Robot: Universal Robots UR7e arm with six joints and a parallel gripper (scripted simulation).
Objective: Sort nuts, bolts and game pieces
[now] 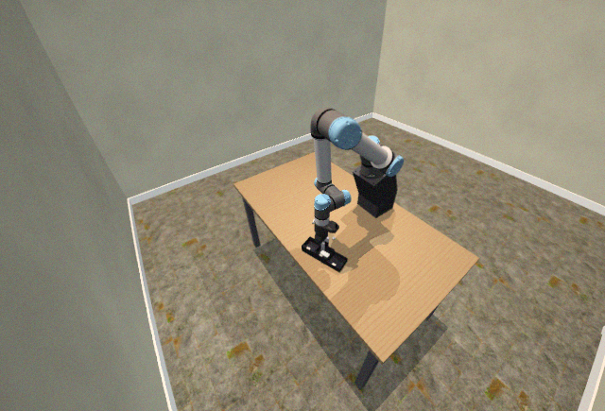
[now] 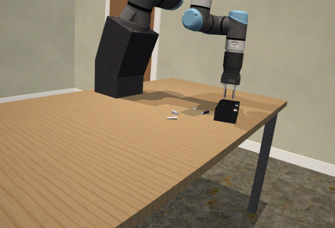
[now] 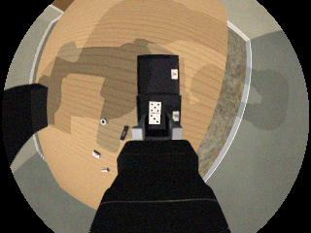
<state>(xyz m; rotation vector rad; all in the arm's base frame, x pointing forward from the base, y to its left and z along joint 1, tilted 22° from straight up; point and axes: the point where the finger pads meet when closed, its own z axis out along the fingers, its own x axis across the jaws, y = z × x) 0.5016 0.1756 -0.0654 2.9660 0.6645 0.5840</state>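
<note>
Two black bins stand end to end near the table's edge. In the wrist view they are a far bin [image 3: 157,72] and a near bin [image 3: 167,105], and they also show in the top and exterior views [image 1: 308,246] [image 2: 224,114]. Each has a small white label, too small to read. A white domino [image 3: 155,111] [image 1: 323,253] lies in the near bin. My gripper [image 3: 156,120] [image 2: 228,91] [image 1: 322,240] is open and empty, just above that bin. A small nut [image 2: 194,108] [image 3: 103,120], a black bolt [image 2: 205,111] [image 3: 124,131], a white bolt [image 2: 171,117] [image 3: 105,170] and a small white piece [image 2: 174,112] [image 3: 96,153] lie on the table beside the bins.
The arm's black base block [image 2: 121,57] [image 1: 375,194] stands at the table's far side. The bins are close to the table's edge [image 2: 259,119], with the floor below.
</note>
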